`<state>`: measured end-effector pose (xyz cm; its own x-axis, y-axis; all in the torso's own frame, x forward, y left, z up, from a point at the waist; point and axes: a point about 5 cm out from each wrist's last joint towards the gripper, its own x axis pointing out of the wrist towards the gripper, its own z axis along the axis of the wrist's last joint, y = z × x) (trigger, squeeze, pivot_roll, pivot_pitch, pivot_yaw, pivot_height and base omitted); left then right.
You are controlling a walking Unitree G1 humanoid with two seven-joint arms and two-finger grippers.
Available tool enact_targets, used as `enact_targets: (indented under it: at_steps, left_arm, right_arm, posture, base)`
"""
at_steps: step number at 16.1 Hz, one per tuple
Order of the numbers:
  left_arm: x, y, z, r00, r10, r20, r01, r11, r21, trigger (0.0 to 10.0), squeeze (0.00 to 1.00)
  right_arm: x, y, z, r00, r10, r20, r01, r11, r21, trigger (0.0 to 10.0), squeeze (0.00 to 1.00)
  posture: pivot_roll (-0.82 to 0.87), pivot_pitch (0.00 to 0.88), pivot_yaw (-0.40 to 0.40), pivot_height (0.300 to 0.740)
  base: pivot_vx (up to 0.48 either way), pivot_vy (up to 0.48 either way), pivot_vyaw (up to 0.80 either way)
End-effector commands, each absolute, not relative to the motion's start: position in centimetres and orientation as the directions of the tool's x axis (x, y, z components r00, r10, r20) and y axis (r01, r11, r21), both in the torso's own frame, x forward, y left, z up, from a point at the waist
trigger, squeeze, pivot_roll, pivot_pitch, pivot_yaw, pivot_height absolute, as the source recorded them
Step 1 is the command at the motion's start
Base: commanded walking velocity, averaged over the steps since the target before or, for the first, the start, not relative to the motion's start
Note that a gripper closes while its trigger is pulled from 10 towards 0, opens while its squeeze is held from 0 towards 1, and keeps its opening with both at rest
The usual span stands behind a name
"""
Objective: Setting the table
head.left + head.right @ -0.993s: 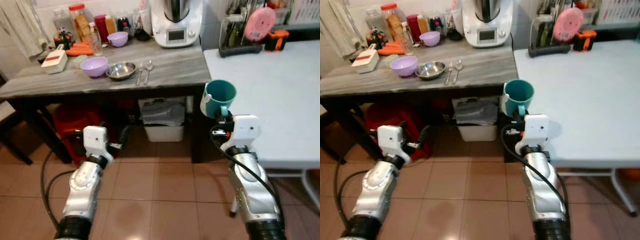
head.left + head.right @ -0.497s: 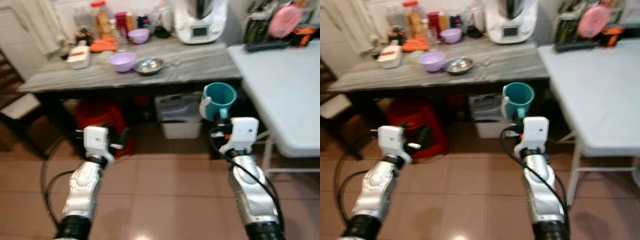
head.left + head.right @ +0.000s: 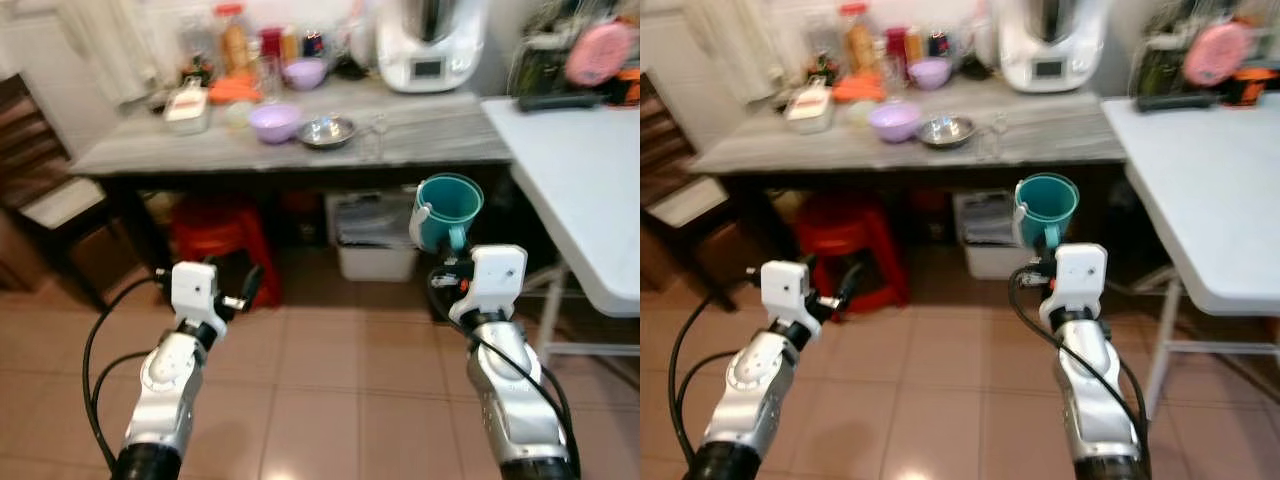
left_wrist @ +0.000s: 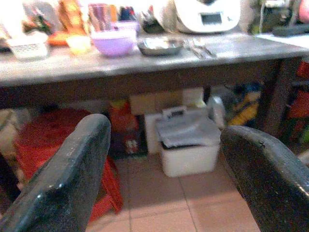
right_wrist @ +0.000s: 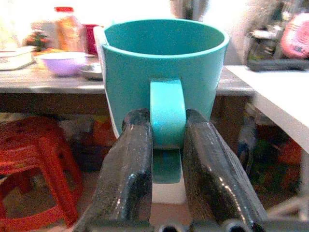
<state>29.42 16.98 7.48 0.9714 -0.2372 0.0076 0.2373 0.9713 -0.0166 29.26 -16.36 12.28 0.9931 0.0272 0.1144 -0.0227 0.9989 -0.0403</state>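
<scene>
Right claw (image 5: 166, 159) grips the upright teal mug (image 5: 164, 63) by its handle; left claw (image 4: 159, 169) gapes

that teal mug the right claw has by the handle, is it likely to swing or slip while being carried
Probably somewhat. The right claw pinches only the teal mug's handle, so the body hangs off to one side and could pivot. The handle looks smooth and glossy, so possibly slippery. It looks rigid and empty, so likely light.

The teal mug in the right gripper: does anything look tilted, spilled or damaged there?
Nothing stands out. The teal mug sits upright, the right gripper clamped on its handle, and its visible inside looks empty. No spill or crack shows. The left gripper is open and empty.
</scene>
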Motion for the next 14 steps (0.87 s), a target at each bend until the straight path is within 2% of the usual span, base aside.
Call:
enact_targets:
  at_steps: [1, 7, 10, 14]
  left_arm:
    - [29.8, 16.7, 8.2, 0.968, -0.249, 0.029, 0.25, 0.968, -0.013, 10.0, 0.0]
    - [30.0, 16.3, 8.5, 0.963, -0.266, 0.036, 0.267, 0.963, -0.026, 10.0, 0.0]
    - [29.8, 16.7, 8.8, 0.973, -0.226, 0.048, 0.226, 0.974, -0.002, 10.0, 0.0]
    - [28.6, 18.5, 8.3, 0.993, -0.112, 0.023, 0.112, 0.994, 0.005, 10.0, 0.0]
  right_arm:
    - [29.3, -16.1, 13.1, 0.988, 0.041, 0.149, -0.035, 0.998, -0.043, 10.0, 0.0]
    - [29.3, -16.0, 13.3, 0.987, 0.04, 0.154, -0.034, 0.998, -0.043, 10.0, 0.0]
    - [29.0, -16.3, 13.4, 0.987, 0.037, 0.159, -0.029, 0.998, -0.049, 10.0, 0.0]
    - [28.0, -16.6, 13.2, 0.987, 0.033, 0.159, -0.024, 0.998, -0.058, 10.0, 0.0]
  posture:
    - [-0.03, 0.0, 0.119, 0.74]
    - [-0.04, 0.0, 0.12, 0.74]
    - [-0.04, 0.0, 0.12, 0.74]
    - [-0.04, 0.0, 0.121, 0.74]
  base:
    - [0.341, 0.0, 0.0]
    - [0.344, 0.0, 0.0]
    - [0.352, 0.0, 0.0]
    - [0.344, 0.0, 0.0]
